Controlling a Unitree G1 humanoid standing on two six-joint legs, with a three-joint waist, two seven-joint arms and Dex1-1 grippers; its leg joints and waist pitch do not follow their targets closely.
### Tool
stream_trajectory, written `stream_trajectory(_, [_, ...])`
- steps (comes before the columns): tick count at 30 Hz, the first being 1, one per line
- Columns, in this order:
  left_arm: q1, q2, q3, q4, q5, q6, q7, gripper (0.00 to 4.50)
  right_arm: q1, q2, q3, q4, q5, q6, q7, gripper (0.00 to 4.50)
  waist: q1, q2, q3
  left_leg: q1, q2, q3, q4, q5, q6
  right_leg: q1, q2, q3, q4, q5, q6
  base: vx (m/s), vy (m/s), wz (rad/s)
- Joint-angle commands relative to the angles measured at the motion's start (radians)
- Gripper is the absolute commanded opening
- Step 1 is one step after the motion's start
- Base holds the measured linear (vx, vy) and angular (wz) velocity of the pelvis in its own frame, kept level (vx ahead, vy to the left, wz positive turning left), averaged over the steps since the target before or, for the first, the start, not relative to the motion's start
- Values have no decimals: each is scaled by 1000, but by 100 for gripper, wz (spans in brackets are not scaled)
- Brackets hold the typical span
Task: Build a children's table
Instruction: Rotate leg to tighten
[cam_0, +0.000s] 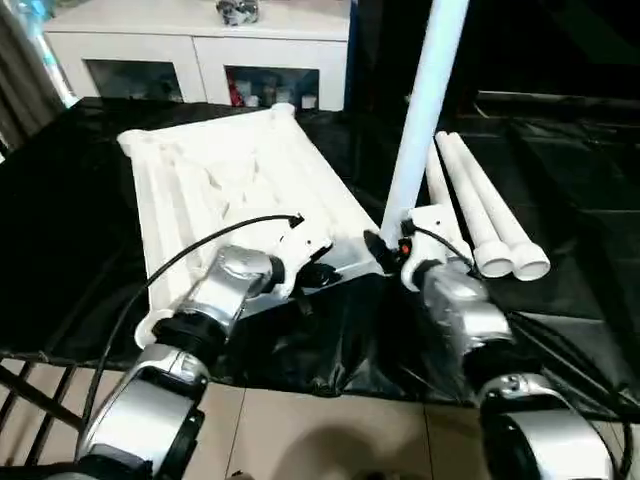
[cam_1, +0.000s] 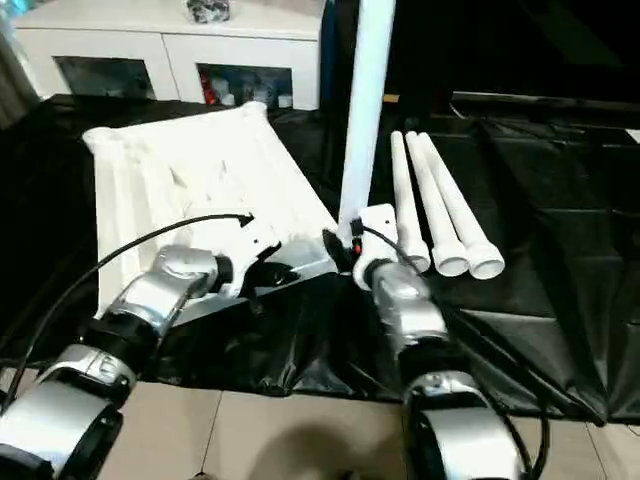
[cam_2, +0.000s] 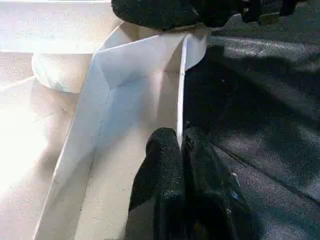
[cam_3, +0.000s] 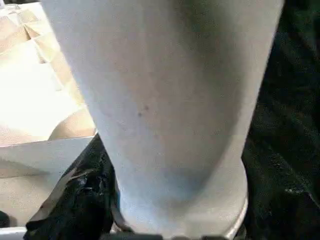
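The white tabletop (cam_0: 230, 180) lies upside down on the black sheet, ribbed underside up. My left gripper (cam_0: 320, 272) is shut on its thin near rim (cam_2: 181, 100), with both black fingertips (cam_2: 165, 150) pinching that edge. One white leg (cam_0: 420, 110) stands upright at the tabletop's near right corner. My right gripper (cam_0: 385, 250) is closed around the base of this leg (cam_3: 165, 100), and one black finger (cam_3: 75, 200) shows beside the tube. Three more white legs (cam_0: 480, 210) lie side by side on the sheet to the right.
A white cabinet with glass doors (cam_0: 200, 50) stands behind the work surface. The black sheet (cam_0: 560, 180) covers the surface and hangs over its near edge, with tiled floor (cam_0: 330, 430) below. A black cable (cam_0: 200, 245) loops over my left forearm.
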Motion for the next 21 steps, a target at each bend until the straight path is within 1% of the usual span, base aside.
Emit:
stream_trajectory(1, [-27,-44,-6,-32,0,-44,34,0,0,82,59,39,-5,12,80,351,-1,-3,-65,10,22,-15,-82,-330,37,38,-60,38,-90,-466,-138,0,0,0])
stream_trajectory(3, [-19,-35,-11,-43,1,-43,17,0,-6,73,52,40,1,10,85,381,0,-3,-65,6,23,-14,-83,-308,42,42,-60,41,-85,-425,-153,0,0,0])
stream_trajectory(4, [-15,-27,-15,-48,0,-52,2,0,-7,63,59,37,-3,4,97,381,0,-3,-66,6,23,-13,-83,-303,42,42,-60,42,-83,-413,-158,0,0,0])
stream_trajectory(5, [-6,-9,-23,-55,-1,-76,-30,0,-4,35,80,23,-18,-8,138,390,0,-3,-67,4,24,-13,-83,-294,45,44,-60,44,-79,-391,-168,0,0,0])
stream_trajectory(6, [-2,1,-27,-58,-2,-90,-47,0,-1,18,93,14,-28,-15,163,390,0,-4,-69,-2,23,-13,-82,-281,50,50,-59,44,-74,-368,-175,0,0,0])
stream_trajectory(7, [3,12,-30,-61,-7,-111,-71,0,4,0,103,2,-30,-20,206,390,-1,-3,-70,-5,25,-13,-82,-262,55,52,-60,45,-70,-340,-185,0,0,0])
stream_trajectory(8, [5,19,-32,-63,-11,-125,-88,0,6,-12,109,-7,-29,-24,239,390,-1,-1,-71,-5,24,-13,-81,-259,59,53,-59,44,-70,-334,-189,0,0,0])
stream_trajectory(9, [7,29,-33,-62,-12,-127,-104,0,13,-29,116,-22,-22,-21,294,390,-1,-3,-72,-3,25,-9,-79,-259,67,52,-59,46,-70,-321,-197,0,0,0])
stream_trajectory(10, [8,38,-35,-62,-13,-135,-118,0,18,-44,123,-35,-17,-21,337,390,1,-3,-75,-3,26,-9,-76,-237,74,54,-59,47,-64,-287,-210,0,0,0])
stream_trajectory(11, [14,56,-37,-66,-25,-149,-165,0,30,-81,141,-60,-13,-26,432,390,5,-3,-77,-3,26,-6,-74,-214,83,54,-57,47,-60,-249,-223,0,0,0])
stream_trajectory(12, [18,71,-40,-67,-32,-168,-202,0,39,-109,152,-81,-4,-22,506,390,9,-3,-75,-3,27,-4,-73,-206,90,55,-55,47,-58,-234,-227,0,0,0])
stream_trajectory(13, [19,79,-41,-67,-35,-167,-224,0,43,-124,155,-92,5,-14,546,390,13,-2,-78,-2,31,-2,-70,-181,101,53,-54,49,-50,-186,-245,0,0,0])
stream_trajectory(14, [20,86,-43,-67,-37,-167,-241,0,45,-135,158,-100,10,-7,576,390,14,-2,-82,-8,32,-3,-69,-146,111,60,-53,47,-39,-133,-262,0,0,0])
stream_trajectory(15, [22,97,-48,-66,-37,-176,-266,0,48,-151,165,-108,11,-11,610,390,15,-2,-82,-9,32,-3,-68,-133,115,60,-53,47,-36,-113,-267,0,0,0])
stream_trajectory(16, [23,104,-51,-64,-36,-185,-283,0,50,-161,170,-112,11,-16,633,390,19,-2,-85,-6,34,-1,-64,-112,123,57,-54,48,-31,-76,-281,0,0,0])
stream_trajectory(17, [24,114,-53,-63,-36,-188,-303,0,52,-174,176,-118,12,-13,665,390,23,0,-87,-5,35,-1,-64,-98,128,56,-54,49,-27,-50,-293,0,0,0])
stream_trajectory(18, [25,124,-55,-60,-38,-195,-326,0,54,-188,184,-124,14,-6,704,390,25,-1,-87,-6,34,0,-62,-95,133,56,-53,49,-26,-41,-296,0,0,0])
stream_trajectory(19, [26,133,-54,-58,-44,-203,-350,0,55,-200,190,-127,17,1,742,390,31,-1,-87,-6,34,1,-61,-95,138,55,-54,49,-24,-34,-300,0,0,0])
stream_trajectory(21, [26,145,-55,-56,-50,-196,-380,0,54,-213,198,-131,19,7,779,390,35,-1,-87,-8,35,1,-61,-97,138,55,-54,49,-23,-36,-300,0,0,0])
